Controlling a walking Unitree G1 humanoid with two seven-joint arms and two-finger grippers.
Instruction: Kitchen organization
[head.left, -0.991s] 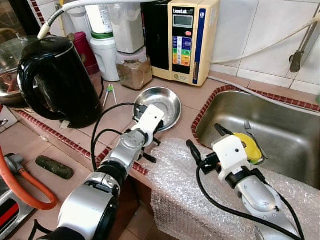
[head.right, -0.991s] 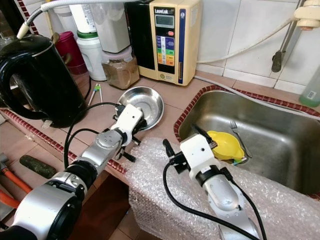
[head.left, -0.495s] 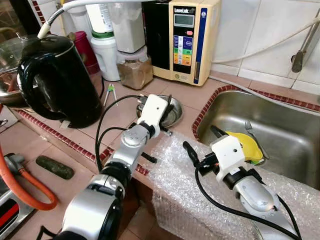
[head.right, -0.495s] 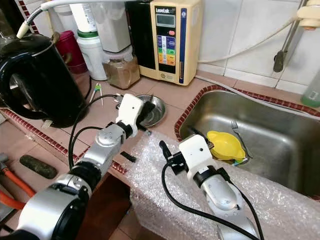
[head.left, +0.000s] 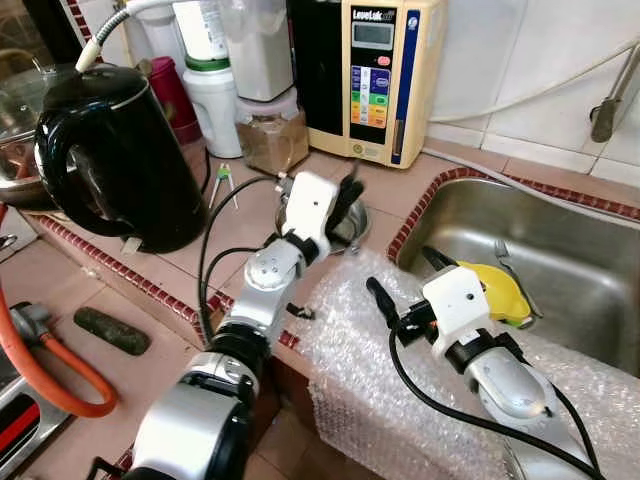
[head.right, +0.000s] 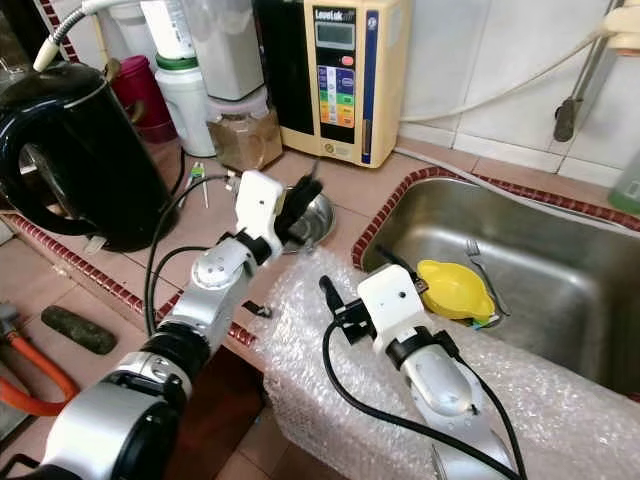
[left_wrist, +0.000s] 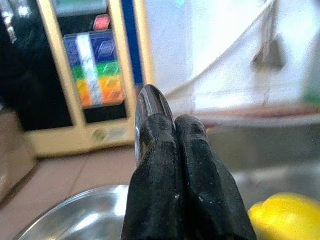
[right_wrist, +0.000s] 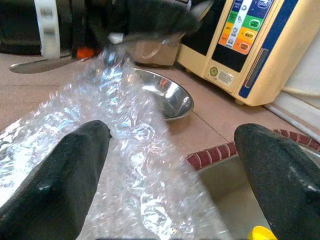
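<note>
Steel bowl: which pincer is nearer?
Left. The left pincer is over the steel bowl, shut on a metal utensil; the right pincer is open over the bubble wrap.

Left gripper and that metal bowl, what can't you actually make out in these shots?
- Left gripper: wrist view shows its fingers pressed on a thin shiny metal edge; blur hides what it belongs to.
- Steel bowl: head views, the left arm covers most of it.
- Yellow object in the sink: partly behind the right gripper; identity unclear.

Left end effector (head.left: 347, 192) — raised over steel bowl (head.left: 345, 228) on bench (head.left: 250, 235); right end effector (head.left: 405, 287) beside yellow object (head.left: 495, 290) — in sink (head.left: 560, 260).
</note>
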